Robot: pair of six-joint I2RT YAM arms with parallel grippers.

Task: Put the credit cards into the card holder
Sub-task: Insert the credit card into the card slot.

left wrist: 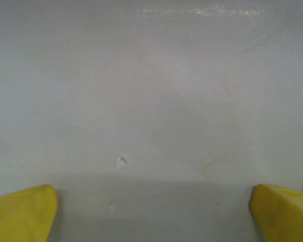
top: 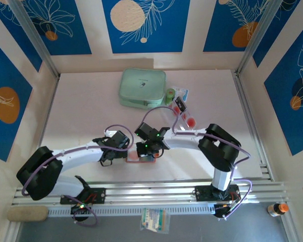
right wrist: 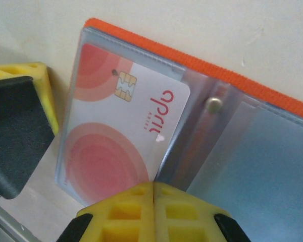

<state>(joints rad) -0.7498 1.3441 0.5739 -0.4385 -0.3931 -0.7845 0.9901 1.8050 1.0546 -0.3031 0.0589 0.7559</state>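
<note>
Pale bench (top: 91, 101): the card holder (right wrist: 192, 60) lies open near the front edge, one credit card (right wrist: 126, 131) partly in its left pocket. Right pincer (right wrist: 153, 189), pressed together, likely nudges it deeper; left pincer (left wrist: 151, 212) rests spread alongside.

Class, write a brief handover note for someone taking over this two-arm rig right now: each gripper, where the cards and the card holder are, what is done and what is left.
Left gripper: open, empty, low over bare table beside the card holder.
Right gripper: shut, holding nothing, tips at the edge of a credit card.
Card holder: lying open on the table near the front, between the arms.
Done: that one card is mostly inside the left clear pocket; its corner by the fold looks slightly out.
Left: seat it fully, then bring the loose cards lying near the mint-green case.
</note>
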